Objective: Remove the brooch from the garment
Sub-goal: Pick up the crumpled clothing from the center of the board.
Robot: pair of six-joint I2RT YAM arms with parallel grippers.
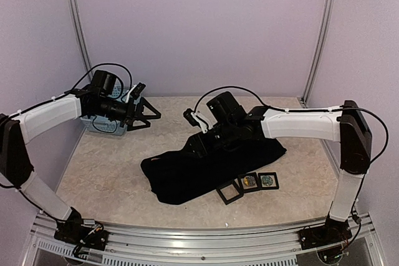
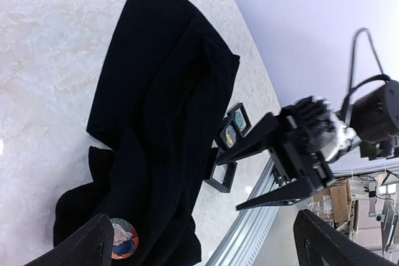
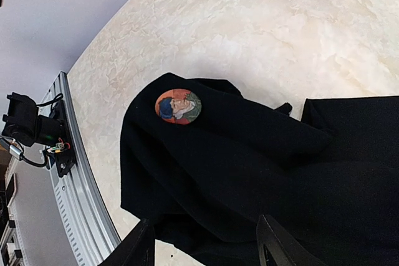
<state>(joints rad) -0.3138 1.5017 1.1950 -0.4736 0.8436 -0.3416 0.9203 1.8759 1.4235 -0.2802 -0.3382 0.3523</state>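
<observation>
The black garment [image 1: 206, 169] lies crumpled on the table's middle. It also shows in the left wrist view [image 2: 162, 104] and the right wrist view [image 3: 262, 172]. The brooch [image 3: 178, 106] is a round orange and blue picture badge pinned near the garment's left end. It also shows in the left wrist view [image 2: 123, 243]. I cannot make it out in the top view. My right gripper [image 1: 194, 147] is open just above the garment's middle, short of the brooch [image 3: 209, 250]. My left gripper [image 1: 149, 116] is open and empty in the air by the basket [image 2: 206, 253].
A light-blue basket [image 1: 103, 126] stands at the back left, under the left arm. Three small black square frames [image 1: 249, 182] lie in front of the garment, two with pictures inside. The metal rail [image 1: 199, 241] runs along the near edge.
</observation>
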